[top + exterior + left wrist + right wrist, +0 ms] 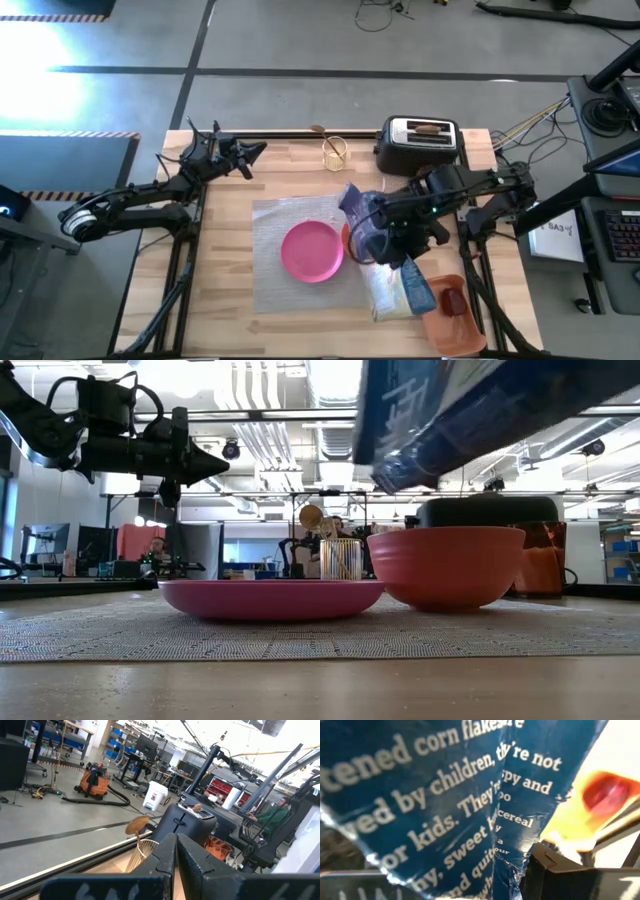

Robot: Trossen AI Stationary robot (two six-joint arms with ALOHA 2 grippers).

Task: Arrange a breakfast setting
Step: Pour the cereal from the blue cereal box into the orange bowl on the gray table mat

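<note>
A grey placemat (270, 290) lies mid-table. On it rest a pink plate (312, 250) and, to the plate's right, an orange bowl (446, 565). My right gripper (392, 232) is shut on a blue-and-white cereal bag (358, 208), held high and tilted above the bowl. In the low view the bag's lower blue end (385, 475) hangs over the bowl's rim. My left gripper (258, 150) waits shut in the air near the table's far left edge, pointing level toward the right. A red object (452, 300) lies in the orange tray (462, 330). My right gripper pinches the bag's crumpled blue wall (512, 865) between its two fingers, roughly at mid-length as the high view shows it. The fingers slant down from the table's right side. The bag is lifted clear and tilted, its blue end lowest, above the bowl.
At the far edge a black-and-silver toaster (420, 142) holds a toast slice (428, 128). Left of it a wire holder (335, 152) holds a wooden spoon (312, 517). The tray sits at the near right corner. Bare wood lies left of the placemat.
</note>
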